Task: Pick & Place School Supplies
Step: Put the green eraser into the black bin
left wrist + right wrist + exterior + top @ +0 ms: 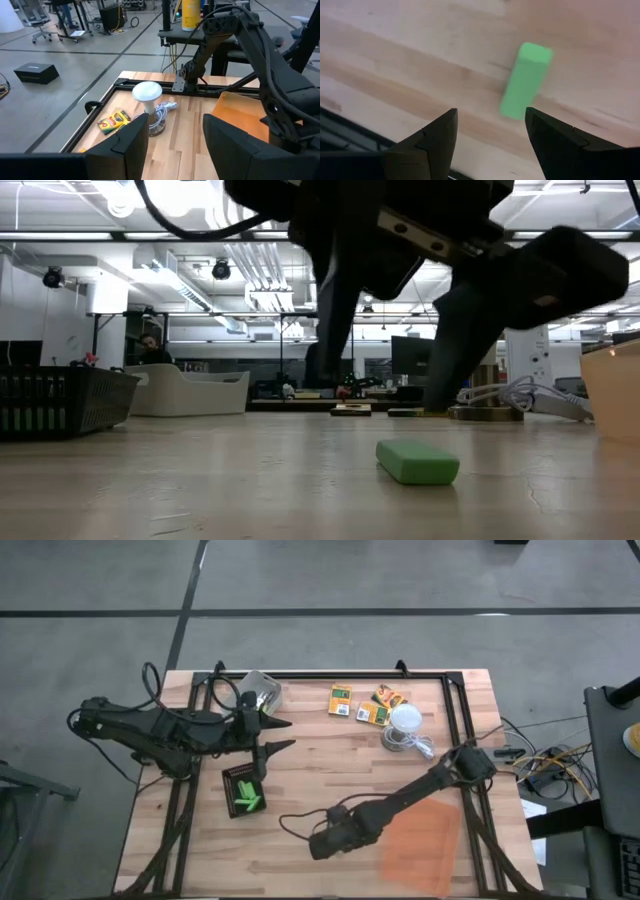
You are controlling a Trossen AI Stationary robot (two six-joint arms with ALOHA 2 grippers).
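Closest to the table's near edge, a single green stick [525, 80] lies flat on the bare wood, loose and untouched. The right gripper [490, 135] hovers just above it with its two dark fingers apart and nothing between them; the stick sits ahead of the gap. In the low view the same green stick [418, 462] rests on the table below the dark arm.

Beside that arm lies a translucent orange sheet [420, 840].

Farther in, a black tray [243, 790] holds several more green sticks [248, 800]. The left gripper [285, 734] hangs just beyond the tray, its fingers spread and empty.

Toward the far edge lie three small orange-yellow boxes [341, 700], near a white round lamp-like object [404, 720] with a coiled cable. A clear plastic container [262, 692] sits at the far left corner.
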